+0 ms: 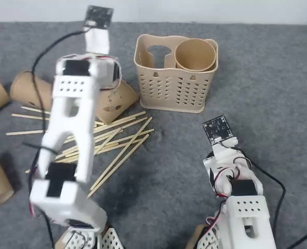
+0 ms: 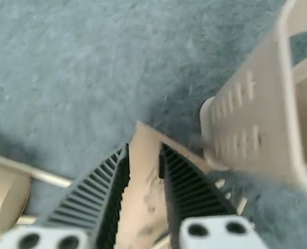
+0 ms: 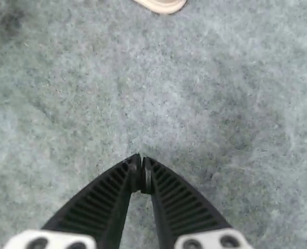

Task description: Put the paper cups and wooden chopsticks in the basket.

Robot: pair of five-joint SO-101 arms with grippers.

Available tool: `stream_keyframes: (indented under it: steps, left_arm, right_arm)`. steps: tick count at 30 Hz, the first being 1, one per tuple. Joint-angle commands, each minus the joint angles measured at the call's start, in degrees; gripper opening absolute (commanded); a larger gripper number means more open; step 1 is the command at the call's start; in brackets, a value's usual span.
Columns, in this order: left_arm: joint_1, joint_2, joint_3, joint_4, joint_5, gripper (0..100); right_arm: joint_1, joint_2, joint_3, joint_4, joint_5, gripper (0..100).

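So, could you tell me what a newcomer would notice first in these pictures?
The left gripper is closing on a tipped-over paper cup beside the basket, which already holds an upright cup in one compartment. Wooden chopsticks lie scattered on the grey carpet in front of the basket.

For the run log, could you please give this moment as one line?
left gripper: closing on paper cup beside basket | right gripper: shut, empty | chopsticks: on carpet | second cup: in basket

Free left compartment of the basket (image 1: 169, 92), paper cup (image 1: 196, 54) in the right; bare carpet (image 1: 180, 151) in front.
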Motion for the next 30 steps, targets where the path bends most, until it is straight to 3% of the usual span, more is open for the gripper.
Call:
stream_keyframes:
  steps: [1,6,19,25,30]
  left_arm:
    - [2.11,4.22,-5.49,-3.87,0.44,7]
    - [3.96,11.25,-5.32,-11.87,0.44,7]
    - [1.93,15.12,-5.23,-10.81,-0.09,7]
    - [-0.79,15.21,-5.67,-4.4,-12.13,7]
    - [-3.16,15.12,-5.76,-0.88,-16.7,7]
  right_arm:
    - [0.75,-1.36,-0.44,-1.27,-0.35,0.7]
    - [0.75,-1.36,-0.44,-1.27,0.7,0.7]
    - [0.75,-1.36,-0.35,-1.36,1.85,0.7]
    - [0.75,-1.36,-0.35,-1.36,1.93,0.7]
    - [0.75,-1.36,-0.35,-1.36,1.93,0.7]
